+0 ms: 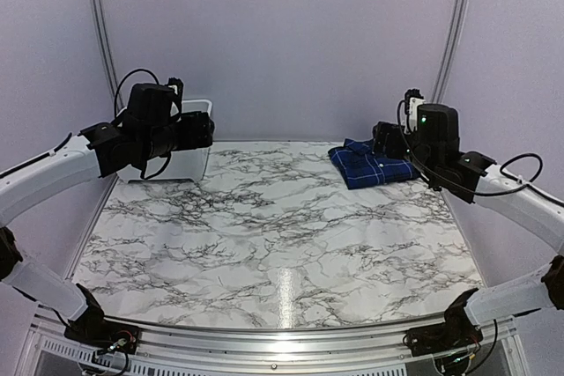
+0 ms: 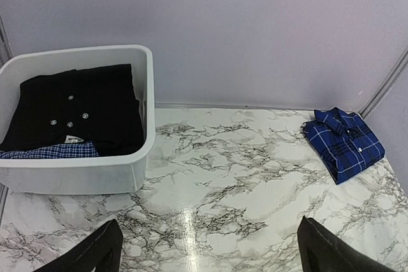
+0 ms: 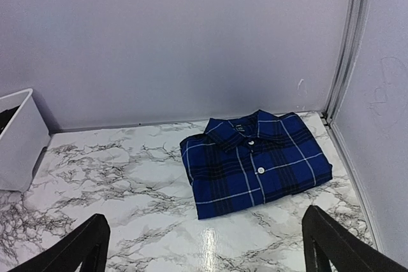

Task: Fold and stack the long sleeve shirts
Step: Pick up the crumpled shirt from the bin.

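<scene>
Presently on hand. Item one: blue plaid shirt, folded flat, far right of the marble table, collar toward the back wall. Item two: black shirt, lying in the white bin at far left, touching a finer blue checked cloth at the bin's near side. Tools: left gripper and right gripper, jaws spread wide, empty, raised above the table. Handling, by judgement: both shirts light, limp, apt to sag and unfold; take hold at collar or shoulder seams, two points together, clear of buttons.

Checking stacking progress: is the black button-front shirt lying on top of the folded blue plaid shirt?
No, the black button-front shirt lies in the white plastic bin, apart from the folded blue plaid shirt.
</scene>
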`<state>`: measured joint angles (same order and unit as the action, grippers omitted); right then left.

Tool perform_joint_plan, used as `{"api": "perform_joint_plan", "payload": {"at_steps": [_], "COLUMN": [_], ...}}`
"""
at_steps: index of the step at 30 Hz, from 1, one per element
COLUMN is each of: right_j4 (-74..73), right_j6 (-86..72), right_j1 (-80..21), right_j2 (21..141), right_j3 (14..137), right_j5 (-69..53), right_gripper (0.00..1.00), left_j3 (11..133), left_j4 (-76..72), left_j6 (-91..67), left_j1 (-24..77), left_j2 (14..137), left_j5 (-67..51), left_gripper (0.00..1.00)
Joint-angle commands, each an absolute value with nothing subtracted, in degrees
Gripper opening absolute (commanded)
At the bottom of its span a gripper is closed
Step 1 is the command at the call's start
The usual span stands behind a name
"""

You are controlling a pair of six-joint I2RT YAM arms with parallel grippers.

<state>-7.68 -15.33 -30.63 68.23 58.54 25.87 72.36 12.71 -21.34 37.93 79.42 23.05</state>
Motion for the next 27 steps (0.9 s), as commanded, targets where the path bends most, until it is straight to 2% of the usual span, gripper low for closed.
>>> {"api": "perform_joint_plan", "payload": {"at_steps": [1, 14, 27], "right_j4": [-5.2, -7.9, -8.9], "right_j6": [-13.8, -13.1, -12.2], "right_j1": [-30.9, -30.9, -30.9], "right_j2": [66.6, 67.1, 71.7], "right_j3": [58.1, 58.4, 61.9], "right_j5": [24.3, 20.2, 12.7], "right_gripper": [0.99, 0.99, 0.99], "left_j3": [72.3, 75.2, 97.9], "left_j4": [12.5, 15.9, 28.6], "left_j6": [-20.1, -22.2, -25.2], "left_j1": [37.5, 35.3, 18.0], "left_j2": [77.9, 79.6, 98.2], "left_j5": [24.3, 22.8, 20.7], "left_gripper": [0.99, 0.99, 0.99]}}
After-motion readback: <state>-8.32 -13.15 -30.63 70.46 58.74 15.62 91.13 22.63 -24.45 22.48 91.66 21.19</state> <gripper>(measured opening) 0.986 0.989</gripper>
